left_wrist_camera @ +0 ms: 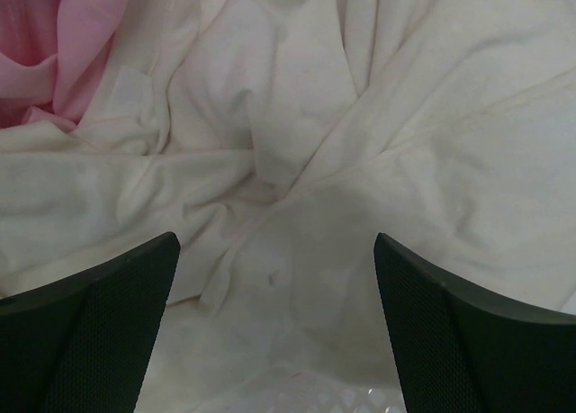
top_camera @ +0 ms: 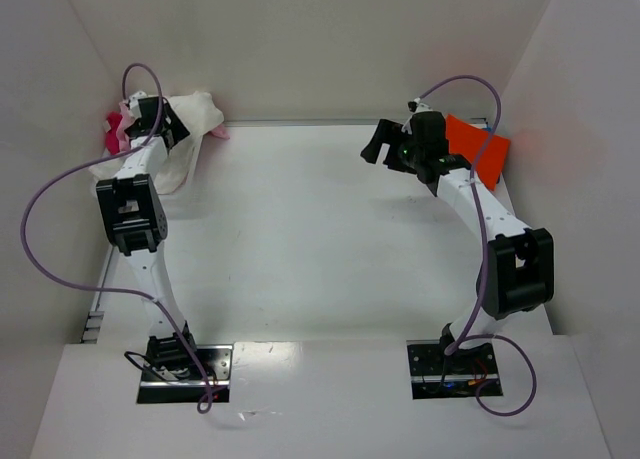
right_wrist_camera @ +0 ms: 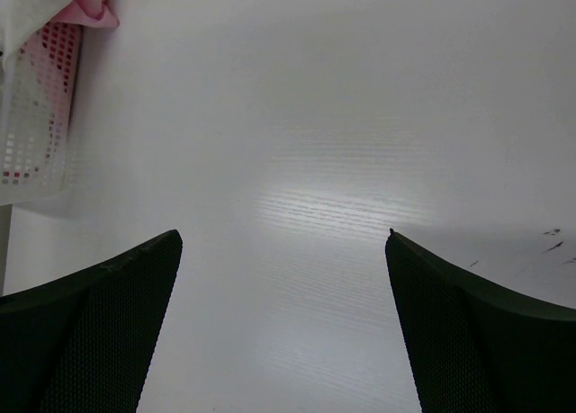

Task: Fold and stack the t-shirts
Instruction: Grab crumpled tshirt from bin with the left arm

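A cream-white t-shirt (top_camera: 192, 124) lies crumpled in a heap at the far left, with magenta-pink cloth (top_camera: 112, 131) behind it. My left gripper (top_camera: 150, 119) is open right over the heap. In the left wrist view the cream-white shirt (left_wrist_camera: 297, 134) fills the space between the spread fingers of that gripper (left_wrist_camera: 274, 239), and a light pink shirt (left_wrist_camera: 54, 35) shows at top left. A folded orange t-shirt (top_camera: 478, 147) lies flat at the far right. My right gripper (top_camera: 385, 144) is open and empty above the table, left of the orange shirt. No blue shirt is in view.
The white slotted basket (right_wrist_camera: 36, 116) stands at the left in the right wrist view, with pink cloth (right_wrist_camera: 90, 8) hanging over its rim. Its mesh (left_wrist_camera: 360, 399) shows under the cream shirt. White walls enclose the table (top_camera: 300, 229) at back and sides.
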{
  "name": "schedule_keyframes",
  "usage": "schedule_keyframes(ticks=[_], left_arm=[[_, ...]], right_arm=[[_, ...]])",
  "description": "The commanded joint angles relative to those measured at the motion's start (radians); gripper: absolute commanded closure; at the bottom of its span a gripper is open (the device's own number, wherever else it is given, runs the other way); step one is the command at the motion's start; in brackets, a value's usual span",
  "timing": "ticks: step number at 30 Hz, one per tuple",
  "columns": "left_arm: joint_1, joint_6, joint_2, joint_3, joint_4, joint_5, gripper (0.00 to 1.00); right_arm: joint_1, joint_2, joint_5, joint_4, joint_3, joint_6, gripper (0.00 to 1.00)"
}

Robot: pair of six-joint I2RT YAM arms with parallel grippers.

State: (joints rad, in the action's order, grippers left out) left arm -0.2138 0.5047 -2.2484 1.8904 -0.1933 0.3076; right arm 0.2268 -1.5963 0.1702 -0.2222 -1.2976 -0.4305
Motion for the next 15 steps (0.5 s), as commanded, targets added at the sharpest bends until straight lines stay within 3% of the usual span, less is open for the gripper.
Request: schedule_keyframes(ticks=[1, 6, 10, 15], left_arm=[[-0.006, 0.029, -0.042, 0.038, 0.046, 0.011, 0.04], [-0.015, 0.029, -0.063, 0.03, 0.037, 0.002, 0.13], [-0.024, 0.029, -0.063, 0.015, 0.046, 0.002, 0.34], [-0.033, 0.003, -0.054, 0.015, 0.046, -0.008, 0.79]], right_arm=[[0.002, -0.002, -0.032, 0.01, -0.048, -0.008, 0.01], [0.002, -0.002, -0.034, 0.009, -0.048, -0.008, 0.01], [0.002, -0.002, -0.034, 0.0, -0.048, -0.008, 0.01], [0.002, 0.024, -0.043, 0.009, -0.022, -0.017, 0.01]])
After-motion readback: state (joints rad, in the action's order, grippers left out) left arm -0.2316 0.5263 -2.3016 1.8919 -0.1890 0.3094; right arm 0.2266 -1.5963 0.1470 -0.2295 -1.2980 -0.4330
